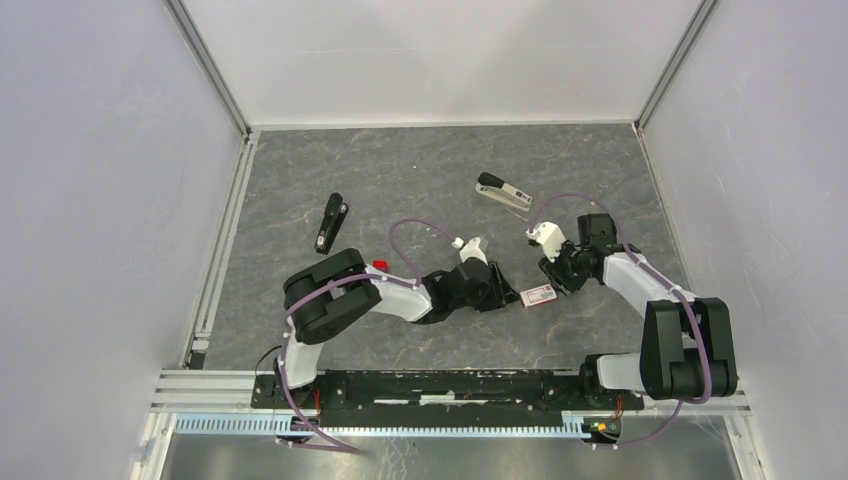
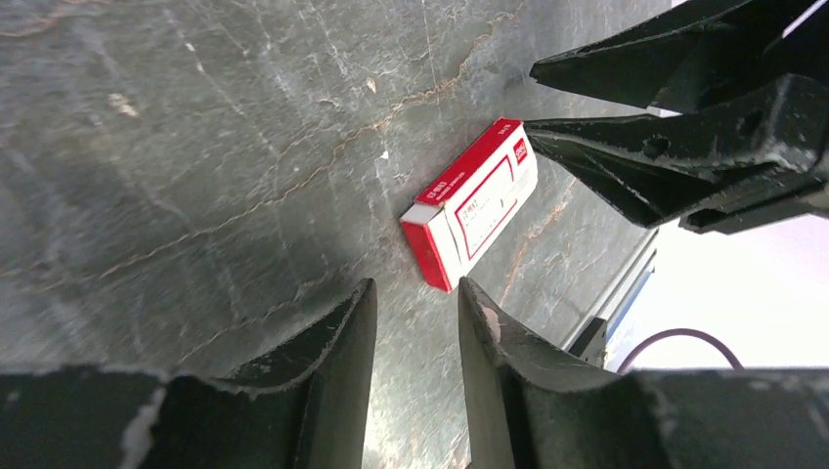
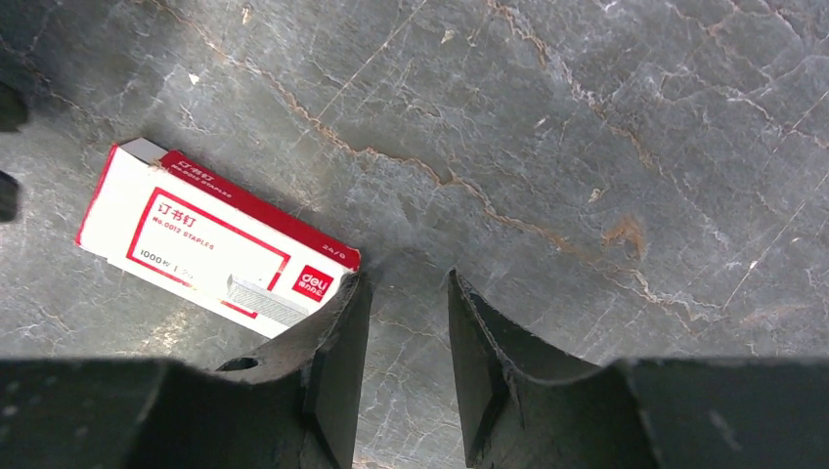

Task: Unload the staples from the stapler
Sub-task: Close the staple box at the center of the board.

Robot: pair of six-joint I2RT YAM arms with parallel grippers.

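The stapler (image 1: 503,193), black on top with a silver base, lies on the grey table toward the back, right of centre. It is out of both wrist views. My left gripper (image 1: 507,292) is low over the table, jaws a little apart and empty (image 2: 415,288). My right gripper (image 1: 553,276) is also low, jaws a little apart and empty (image 3: 403,278). A red and white staple box (image 1: 537,295) lies flat between the two grippers. It sits just beyond the left fingertips (image 2: 469,203) and beside the right gripper's left finger (image 3: 210,244).
A black stapler (image 1: 331,223) lies at the left of the table. The right gripper's black fingers (image 2: 665,147) show at the upper right of the left wrist view. White walls and aluminium rails (image 1: 222,230) enclose the table.
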